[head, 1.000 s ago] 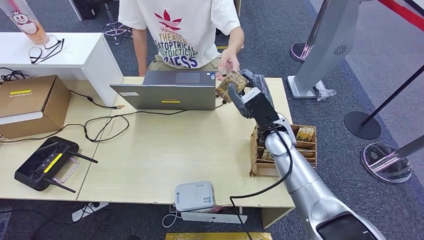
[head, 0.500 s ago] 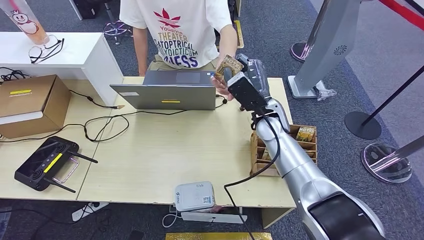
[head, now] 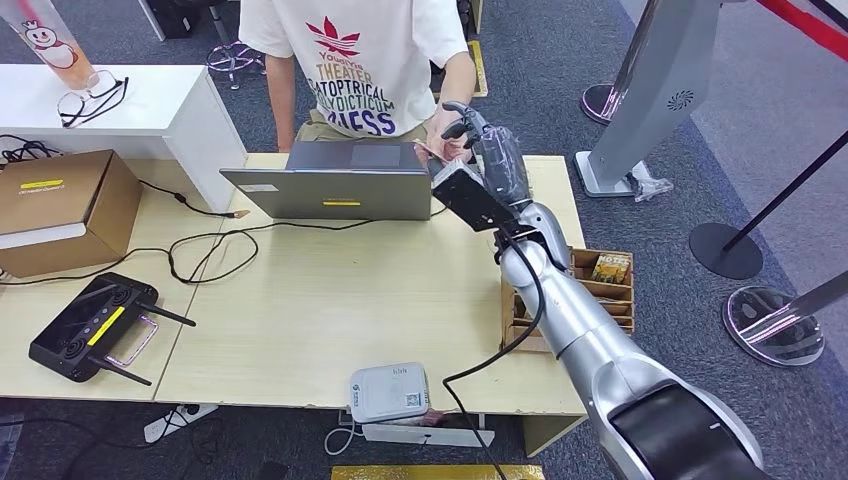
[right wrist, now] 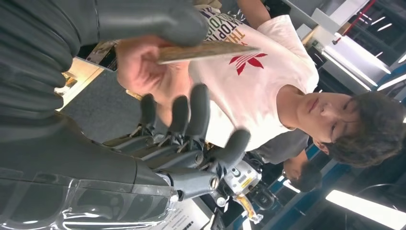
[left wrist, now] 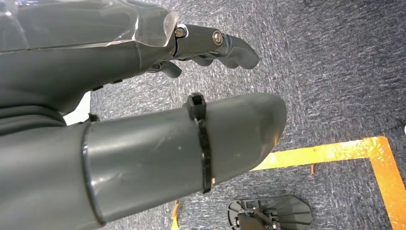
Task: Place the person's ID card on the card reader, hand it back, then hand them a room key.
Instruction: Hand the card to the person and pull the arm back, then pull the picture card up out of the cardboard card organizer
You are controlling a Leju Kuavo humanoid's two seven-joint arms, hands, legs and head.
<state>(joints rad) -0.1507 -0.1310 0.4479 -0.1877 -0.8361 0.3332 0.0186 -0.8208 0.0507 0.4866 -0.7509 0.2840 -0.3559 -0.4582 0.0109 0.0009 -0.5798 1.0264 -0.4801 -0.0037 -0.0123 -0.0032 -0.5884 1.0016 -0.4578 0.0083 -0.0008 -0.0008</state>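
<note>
**Q:** Where is the card, and who has it?

**A:** Look at your right wrist view. The brown card [right wrist: 210, 49] shows edge-on as a thin, flat sliver. A person's hand [right wrist: 139, 67] is pinching it at one end. The right hand [head: 490, 160] is raised past the far edge of the table [head: 300, 310], next to the grey laptop [head: 340, 180]. Its smooth grey thumb [right wrist: 143, 19] lies just above the card, and you cannot tell whether they touch. Its dark fingers [right wrist: 198, 110] are spread wide on the card's other side, well apart from it, so that hand holds nothing.

**Q:** What does the head view add?

**A:** The layout. The card reader [head: 390, 392], a white rounded box, sits at the table's near edge, well apart from the card. A slotted wooden holder [head: 585, 300] stands at the table's right end and holds a printed card [head: 610, 268].

**Q:** And the left hand?

**A:** In your left wrist view the left hand [left wrist: 143, 120] hangs over grey carpet [left wrist: 335, 72] marked with an orange taped line [left wrist: 335, 151]. Its fingers are loosely bent, apart from the thumb, and hold nothing
</note>
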